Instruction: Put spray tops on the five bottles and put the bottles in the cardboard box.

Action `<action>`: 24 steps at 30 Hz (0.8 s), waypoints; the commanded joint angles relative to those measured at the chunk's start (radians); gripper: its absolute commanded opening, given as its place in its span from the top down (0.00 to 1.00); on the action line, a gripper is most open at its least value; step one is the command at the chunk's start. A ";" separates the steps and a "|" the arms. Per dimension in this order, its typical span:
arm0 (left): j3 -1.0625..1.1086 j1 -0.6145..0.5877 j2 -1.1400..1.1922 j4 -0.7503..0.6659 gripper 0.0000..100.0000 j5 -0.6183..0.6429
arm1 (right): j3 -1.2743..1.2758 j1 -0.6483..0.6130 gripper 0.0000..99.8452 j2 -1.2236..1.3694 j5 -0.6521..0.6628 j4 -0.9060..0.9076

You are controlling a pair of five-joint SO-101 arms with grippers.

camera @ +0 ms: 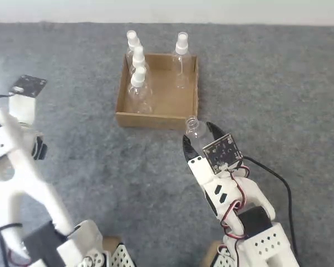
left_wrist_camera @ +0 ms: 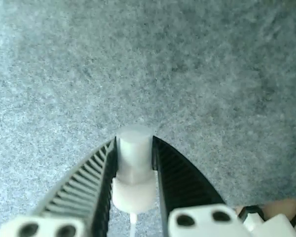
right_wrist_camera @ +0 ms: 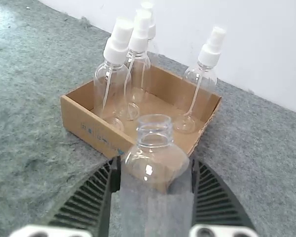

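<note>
**Left jaws** – closed on a white spray top (left_wrist_camera: 133, 168), which is clamped on both sides between the two ribbed inner faces. The top's capped end projects just past the tips, and its thin dip tube (left_wrist_camera: 133, 219) points back toward the jaw base. Grey table (left_wrist_camera: 197, 64) lies beyond the tips.

**Right jaws** – closed partway on a clear uncapped bottle (right_wrist_camera: 155, 155), with one finger against each side of its body. The bottle stands upright between the tips, its open neck rising above them.

**Cardboard box** (camera: 156, 119) – directly ahead of the right jaws, just beyond the held bottle. In the high view the bottle (camera: 195, 129) is just outside the box's near wall, at the corner closest to the jaws.

**Capped bottles** – four stand upright in the box. Three (right_wrist_camera: 111, 84) (right_wrist_camera: 137, 64) (right_wrist_camera: 149, 29) are grouped along one side, and one (right_wrist_camera: 200, 81) stands apart at the other side.
</note>
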 commanded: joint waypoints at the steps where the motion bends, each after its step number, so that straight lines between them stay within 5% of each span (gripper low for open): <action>1: 0.033 0.015 -0.092 -0.051 0.99 0.044 | -0.011 -0.001 0.89 -0.024 0.023 -0.010; 24: 0.194 0.064 -0.351 -0.215 0.99 0.287 | -0.011 -0.001 0.89 -0.024 0.023 -0.010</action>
